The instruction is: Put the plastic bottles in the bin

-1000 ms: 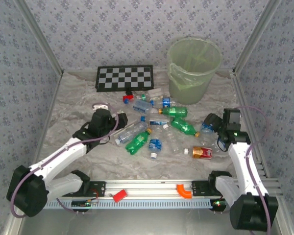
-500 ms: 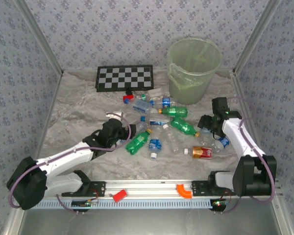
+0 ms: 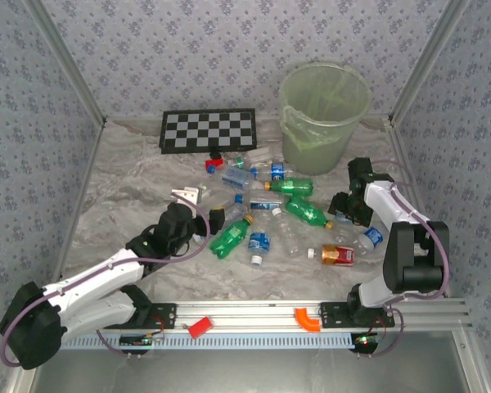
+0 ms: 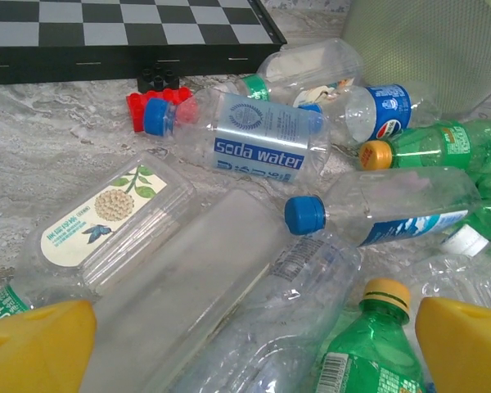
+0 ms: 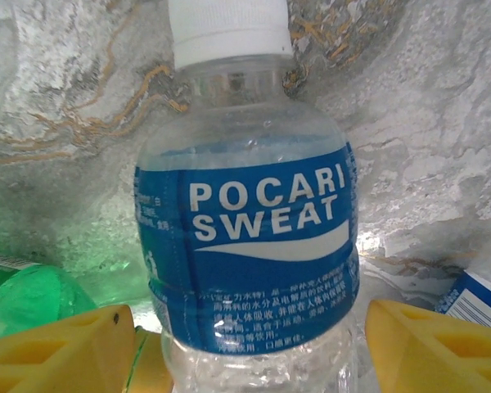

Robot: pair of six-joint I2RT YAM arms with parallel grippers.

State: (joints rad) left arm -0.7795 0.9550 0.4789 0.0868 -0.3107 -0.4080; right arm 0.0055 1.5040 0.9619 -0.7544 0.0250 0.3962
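Note:
Plastic bottles lie heaped mid-table: green ones with yellow caps (image 3: 229, 237) (image 3: 293, 187), clear ones with blue labels (image 4: 262, 147). The pale-green bin (image 3: 311, 139) stands upright at the back right. My left gripper (image 3: 203, 206) is open at the heap's left edge. Its yellow fingertips (image 4: 33, 348) flank a crushed clear bottle (image 4: 286, 319); a green bottle (image 4: 368, 344) lies beside the right one. My right gripper (image 3: 346, 214) points down at the heap's right side. Its jaws straddle a blue-labelled Pocari Sweat bottle (image 5: 245, 237), with a thin gap still at the right finger (image 5: 434, 344).
A chequered board (image 3: 209, 129) lies flat at the back left, a small red block (image 3: 213, 164) just in front of it. A red-labelled bottle (image 3: 338, 255) rests near the right arm's base. Walls close in on three sides; the rail (image 3: 254, 315) runs along the near edge.
My left arm has shifted slightly right and towards the table's near edge. My right arm has swung back and lowered over the Pocari Sweat bottle, its jaws narrowing around it.

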